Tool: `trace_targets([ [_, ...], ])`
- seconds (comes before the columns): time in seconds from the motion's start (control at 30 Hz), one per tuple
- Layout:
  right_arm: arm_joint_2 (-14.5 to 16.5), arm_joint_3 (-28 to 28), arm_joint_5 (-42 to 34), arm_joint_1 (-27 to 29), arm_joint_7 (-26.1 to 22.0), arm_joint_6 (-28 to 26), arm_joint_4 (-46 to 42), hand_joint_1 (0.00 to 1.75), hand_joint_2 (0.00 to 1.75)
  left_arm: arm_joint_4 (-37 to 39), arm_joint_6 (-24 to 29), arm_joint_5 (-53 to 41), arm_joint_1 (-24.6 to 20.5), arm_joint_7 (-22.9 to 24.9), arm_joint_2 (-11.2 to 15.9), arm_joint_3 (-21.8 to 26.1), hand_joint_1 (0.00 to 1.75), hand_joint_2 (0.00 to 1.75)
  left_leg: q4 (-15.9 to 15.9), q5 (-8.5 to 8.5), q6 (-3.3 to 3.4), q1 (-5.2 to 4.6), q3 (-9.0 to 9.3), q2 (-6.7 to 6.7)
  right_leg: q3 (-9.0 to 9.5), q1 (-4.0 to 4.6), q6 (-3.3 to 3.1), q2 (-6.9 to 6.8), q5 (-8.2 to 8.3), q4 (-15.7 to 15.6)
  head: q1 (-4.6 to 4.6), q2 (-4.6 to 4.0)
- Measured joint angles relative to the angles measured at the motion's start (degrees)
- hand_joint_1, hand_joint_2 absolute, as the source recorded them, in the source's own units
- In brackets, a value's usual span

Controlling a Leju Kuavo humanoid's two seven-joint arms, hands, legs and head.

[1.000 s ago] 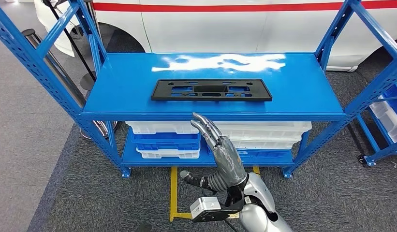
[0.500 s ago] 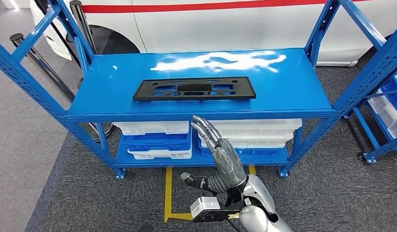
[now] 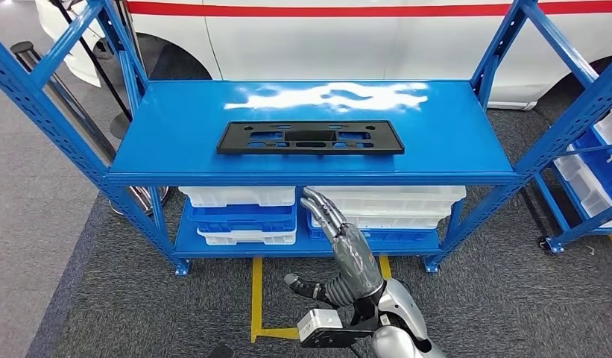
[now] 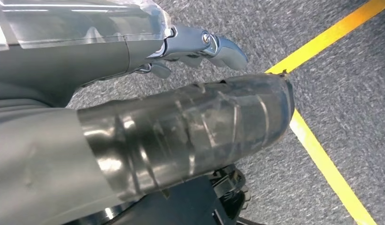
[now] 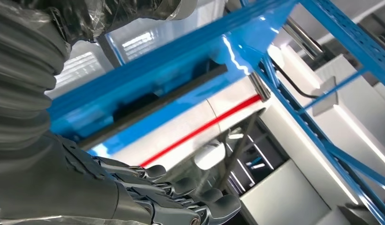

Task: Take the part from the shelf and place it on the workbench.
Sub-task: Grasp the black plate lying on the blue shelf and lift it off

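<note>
We find the task at its opening step: the approach to the blue shelf (image 3: 467, 145), with nothing yet taken. The part, a flat black plastic panel (image 3: 310, 138) with cut-outs, lies flat on the shelf's top deck, roughly central along it and set back from its front edge. Below that deck, white and blue bins (image 3: 243, 216) are stacked on the lower level.

The right hand (image 3: 340, 239) is raised in front of the shelf, above the level of the top deck. Its fingers are extended and close together, the thumb out to the side; it grasps nothing and touches nothing. The left hand (image 4: 181, 126) hangs over grey carpet with a yellow floor line (image 4: 321, 154) near it; it is not clenched, though we cannot tell whether its fingers are curled at all.

In our judgement the next move calls for moving the right hand forward over the deck edge, reaching in over the panel, and closing on its near long edge. The panel is thin and lies flush, so getting fingers beneath it may prove awkward.
</note>
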Motion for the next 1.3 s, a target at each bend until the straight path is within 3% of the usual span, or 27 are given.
trace_targets([
  [0.03, -0.10, -0.05, 0.01, 0.22, 0.00, -0.07, 0.10, 0.00, 1.75, 0.00, -0.05, 0.01, 0.05, -0.01, 0.00, 0.00, 0.00, 0.00, 0.13, -0.07, -0.03, 0.00, 0.00, 0.00, 0.94, -0.07, 0.00, -0.04, 1.48, -1.73, 0.01, 0.00],
  [0.1, -0.22, -0.25, 0.05, 0.45, 0.01, -0.30, 0.15, 0.00, 1.75, 0.00, -0.22, 0.04, 0.09, -0.01, -0.01, 0.00, 0.00, 0.00, 0.47, -0.35, -0.23, -0.07, 0.03, -0.03, 5.03, -0.10, -0.30, -0.22, 5.09, -9.48, 0.01, 0.00],
  [0.17, -0.28, -0.45, 0.08, 0.69, 0.00, -0.61, 0.16, 0.00, 1.75, 0.00, -0.38, 0.10, 0.13, -0.02, 0.01, 0.00, 0.00, 0.00, 0.81, -0.64, -0.66, -0.28, -0.05, -0.05, 7.59, 0.13, -0.87, -0.30, 6.49, -14.74, -0.01, 0.00],
  [0.27, -0.39, -0.60, 0.09, 1.23, 0.00, -0.83, 0.17, 0.00, 1.75, 0.00, -0.52, 0.14, 0.22, -0.08, 0.01, 0.00, 0.00, 0.00, 0.78, -0.80, -1.48, -0.35, -0.09, -0.01, 7.80, 0.14, -1.69, -0.17, 6.52, -15.67, -0.02, 0.00],
  [0.33, -0.42, -0.62, 0.09, 1.37, 0.00, -0.84, 0.17, 0.00, 1.75, 0.00, -0.56, 0.14, 0.20, -0.12, 0.01, 0.00, 0.00, 0.00, 2.54, -2.20, -2.14, -0.25, -0.80, -0.11, 8.02, -0.26, -2.34, -0.20, 6.78, -16.12, -0.08, 0.00],
  [0.43, -0.44, -0.63, 0.11, 1.58, 0.00, -0.84, 0.19, 0.00, 1.75, 0.02, -0.56, 0.17, 0.31, -0.16, 0.03, 0.00, 0.00, 0.00, 12.68, -7.45, -3.16, 0.25, -5.43, -0.23, 8.04, -0.44, -2.80, -0.31, 6.90, -16.31, -0.21, 0.00],
  [0.47, -0.45, -0.63, 0.11, 1.73, 0.00, -0.84, 0.21, 0.00, 1.75, 0.02, -0.57, 0.22, 0.39, -0.16, 0.04, 0.00, 0.00, 0.00, 15.89, -8.44, -3.43, 0.45, -6.97, -0.23, 8.02, -0.48, -2.80, -0.33, 6.89, -16.31, -0.21, 0.00],
  [0.5, -0.47, -0.64, 0.11, 1.92, 0.00, -0.84, 0.25, 0.00, 1.75, 0.02, -0.60, 0.32, 0.47, -0.16, 0.04, 0.00, 0.00, 0.00, 17.20, -8.29, -3.66, 0.65, -7.64, -0.23, 8.04, -0.56, -2.77, -0.32, 6.88, -16.29, -0.21, 0.00],
  [0.53, -0.48, -0.69, 0.10, 2.13, 0.00, -0.84, 0.28, 0.00, 1.75, 0.02, -0.64, 0.42, 0.51, -0.16, 0.04, 0.00, 0.00, 0.00, 16.05, -6.94, -3.85, 0.84, -7.14, -0.22, 8.11, -0.69, -2.70, -0.29, 6.85, -16.27, -0.21, 0.00],
  [0.6, -0.49, -0.84, 0.11, 2.47, 0.00, -0.90, 0.32, 0.00, 1.75, 0.02, -0.74, 0.59, 0.52, -0.16, 0.08, 0.00, 0.00, 0.00, 8.27, -2.77, -4.16, 1.20, -3.49, -0.23, 8.28, -0.98, -2.26, -0.19, 6.69, -16.13, -0.20, 0.00],
  [0.67, -0.52, -1.08, 0.11, 2.70, -0.02, -0.98, 0.32, 0.00, 1.75, 0.02, -0.81, 0.66, 0.48, -0.20, 0.10, 0.00, 0.00, 0.00, 1.93, -0.76, -3.92, 1.10, -0.50, -0.46, 8.24, -1.00, -1.41, -0.07, 6.57, -15.90, -0.22, 0.00],
  [0.77, -0.58, -1.56, 0.19, 3.19, -0.22, -1.10, 0.32, 0.00, 1.75, 0.03, -0.96, 0.77, 0.57, -0.25, 0.14, 0.00, 0.00, 0.00, 0.62, -0.62, -2.65, 0.68, -0.07, -0.71, 8.24, -0.94, -0.17, 0.00, 6.89, -16.27, -0.23, 0.00],
  [0.83, -0.66, -1.89, 0.39, 3.43, -0.41, -1.15, 0.31, 0.00, 1.75, 0.04, -1.13, 0.78, 0.59, -0.31, 0.17, 0.00, 0.00, 0.00, 0.17, -0.18, -1.68, 0.72, 0.00, -0.63, 7.96, -1.10, 0.38, -0.07, 6.16, -15.56, -0.22, 0.00],
  [0.87, -0.69, -2.01, 0.50, 3.48, -0.47, -1.16, 0.31, 0.00, 1.75, 0.04, -1.22, 0.78, 0.55, -0.34, 0.17, 0.00, 0.00, 0.00, -0.06, 0.03, -1.28, 0.75, 0.02, -0.58, 7.17, -1.10, 0.50, -0.11, 4.95, -13.84, -0.22, 0.00],
  [0.97, -0.78, -2.35, 0.74, 3.85, -0.54, -1.15, 0.40, 0.00, 1.75, 0.04, -1.48, 0.76, 0.53, -0.40, 0.17, 0.00, 0.00, 0.00, -0.12, 0.10, -0.53, 0.29, -0.06, -0.39, 2.75, -0.73, 0.29, -0.18, 0.31, -4.31, -0.22, 0.00],
  [1.03, -0.89, -2.62, 0.83, 4.21, -0.57, -1.13, 0.53, 0.00, 1.75, 0.04, -1.57, 0.74, 0.57, -0.40, 0.17, 0.00, 0.00, 0.00, 0.03, -0.01, -0.24, -0.14, -0.06, -0.38, 1.90, -0.51, -0.10, -0.18, 0.70, -2.38, -0.22, 0.00],
  [1.1, -0.96, -2.91, 0.89, 4.35, -0.62, -1.10, 0.57, 0.00, 1.75, 0.04, -1.62, 0.70, 0.56, -0.36, 0.16, 0.00, 0.00, 0.00, 0.30, -0.23, -0.10, -0.49, 0.04, -0.43, 4.63, -0.20, -0.87, -0.20, 4.07, -7.96, -0.22, 0.00],
  [1.17, -0.98, -3.16, 0.92, 4.35, -0.71, -1.06, 0.55, 0.00, 1.75, 0.04, -1.63, 0.64, 0.51, -0.26, 0.11, -0.01, 0.00, 0.00, 0.59, -0.47, -0.25, -0.82, -0.05, -0.43, 7.51, 0.24, -1.64, -0.30, 6.08, -13.88, -0.23, 0.00],
  [1.3, -1.08, -3.29, 0.93, 4.50, -0.85, -0.99, 0.48, 0.00, 1.75, 0.05, -1.63, 0.57, 0.44, -0.14, 0.05, -0.02, 0.00, 0.00, 0.77, -0.70, -1.14, -0.81, -0.20, -0.38, 8.32, 0.33, -2.18, -0.20, 6.24, -15.99, -0.24, 0.00],
])
